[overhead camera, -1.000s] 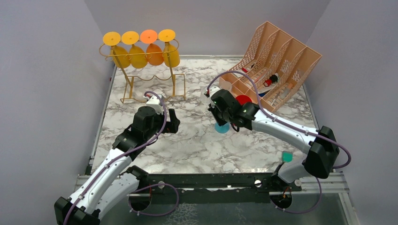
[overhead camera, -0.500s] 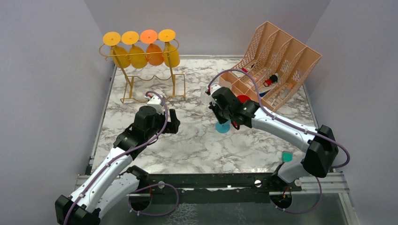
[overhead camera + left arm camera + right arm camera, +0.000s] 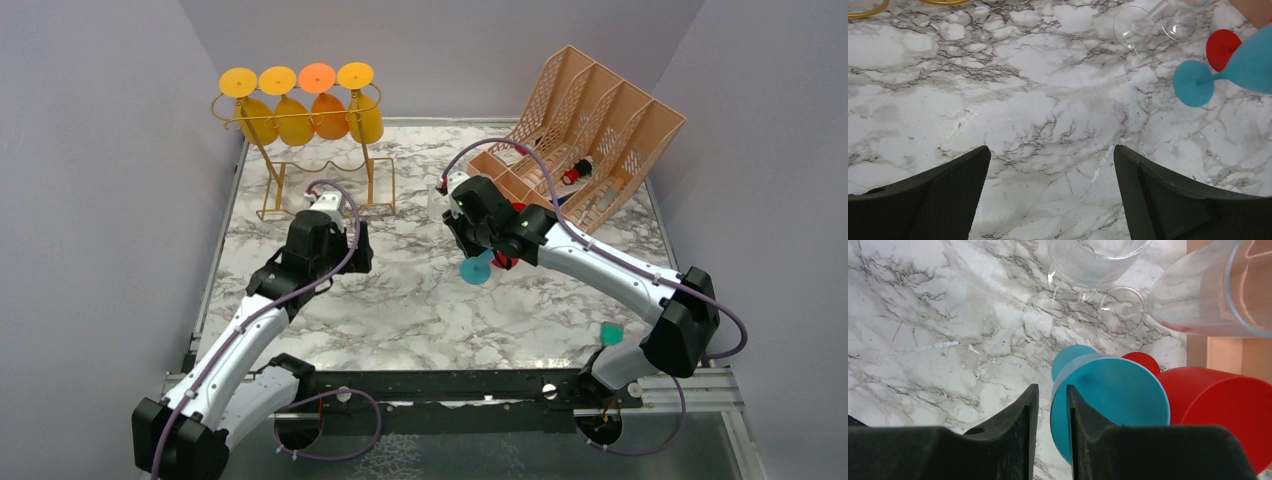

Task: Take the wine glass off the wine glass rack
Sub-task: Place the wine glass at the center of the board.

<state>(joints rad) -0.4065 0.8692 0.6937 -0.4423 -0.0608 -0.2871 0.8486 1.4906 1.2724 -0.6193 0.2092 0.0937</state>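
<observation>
Centrally, right jaws stand narrowly parted at a smooth teal wine glass; left jaws spread wide over the veined marble surface; far left, a wavy gold-wire rack hangs four yellow-orange glasses.

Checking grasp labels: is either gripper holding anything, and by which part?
The left gripper holds nothing. The right gripper straddles the bowl rim of the teal opaque wine glass; a gap shows: likely unclamped.

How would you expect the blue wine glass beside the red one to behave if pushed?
The blue wine glass stands upright on its round foot, so it probably slides or topples over. It looks like opaque plastic, so likely light, stiff, not fragile.
</observation>
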